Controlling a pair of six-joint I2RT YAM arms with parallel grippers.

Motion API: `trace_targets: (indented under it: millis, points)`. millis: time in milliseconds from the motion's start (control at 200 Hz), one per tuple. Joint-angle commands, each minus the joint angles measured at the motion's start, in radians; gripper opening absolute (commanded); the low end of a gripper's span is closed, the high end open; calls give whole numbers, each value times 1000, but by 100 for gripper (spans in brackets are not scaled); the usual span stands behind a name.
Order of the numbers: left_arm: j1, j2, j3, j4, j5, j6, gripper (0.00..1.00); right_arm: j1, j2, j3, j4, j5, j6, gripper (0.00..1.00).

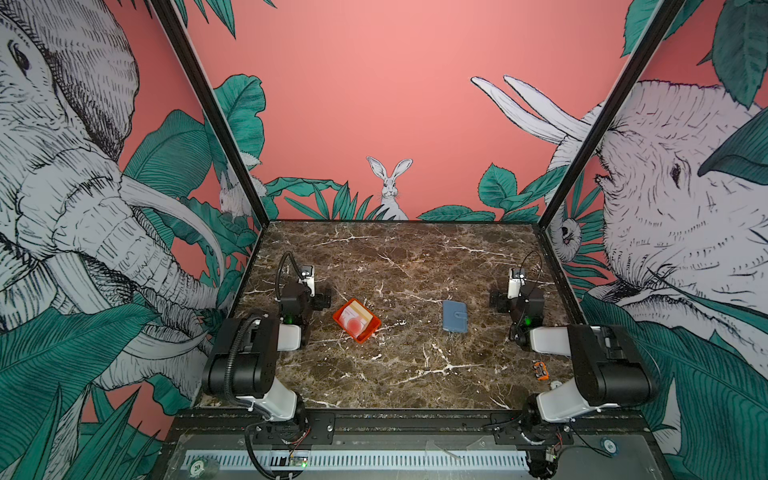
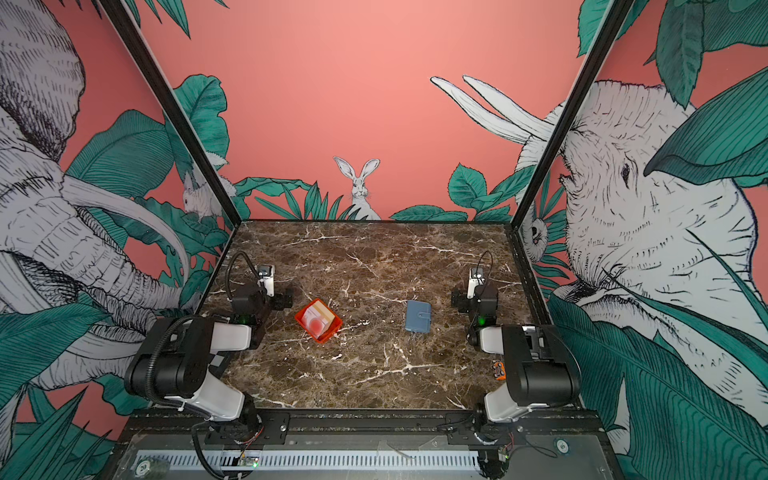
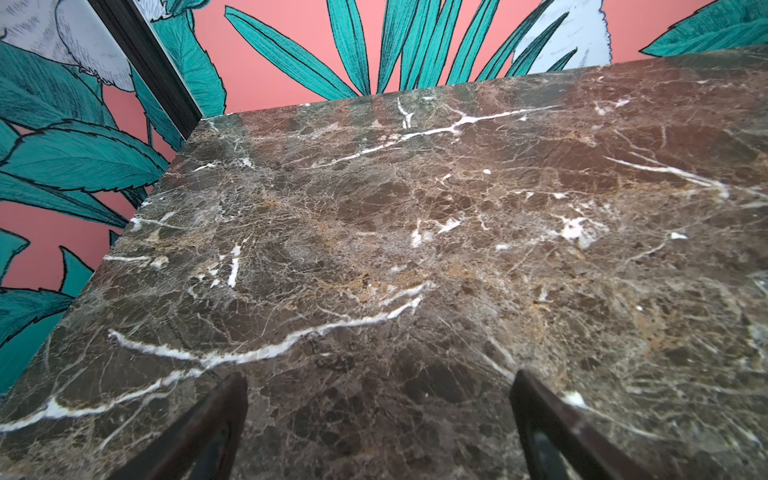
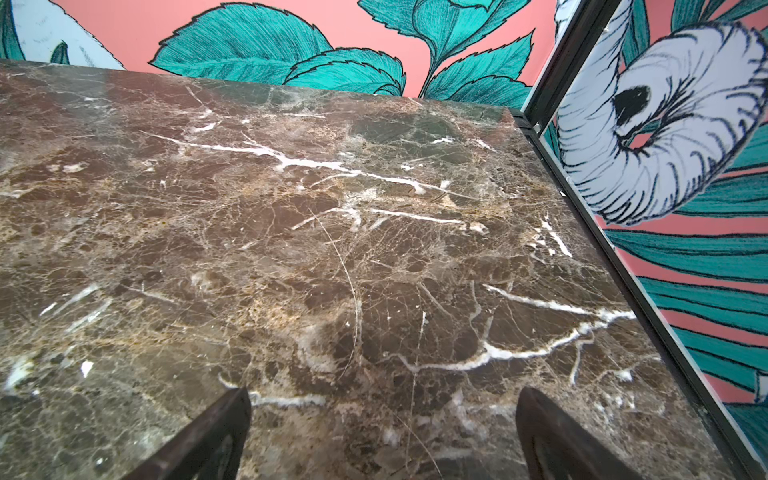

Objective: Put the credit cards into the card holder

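Marble table spreads beneath two arms: left gripper and right gripper hang with jaws spread wide, empty, above bare stone. Orange tray sits at nine o'clock from the table's centre; closed blue card holder lies flat at three o'clock, well apart from it. Credit cards lie inside the tray, pink circle showing.

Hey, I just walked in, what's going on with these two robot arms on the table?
Nothing is being handled at the moment. Both arms sit at the sides of the marble table, with the left gripper and the right gripper open and empty over bare tabletop. The credit cards sit in an orange tray left of centre. The card holder lies closed right of centre, untouched.
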Motion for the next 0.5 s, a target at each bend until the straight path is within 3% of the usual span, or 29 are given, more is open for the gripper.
trace_targets:
  millis: [0, 260, 495]
  points:
    - [-1, -25, -18, 48, 16, 19, 99, -2, -5, -29, 93, 26, 12, 98]
    - [-2, -69, -24, 23, 1, 13, 99, -1, -30, -50, 111, 17, 8, 98]
    - [-2, -127, -3, -67, -3, 8, 99, -2, -95, -35, 24, 14, 9, 98]
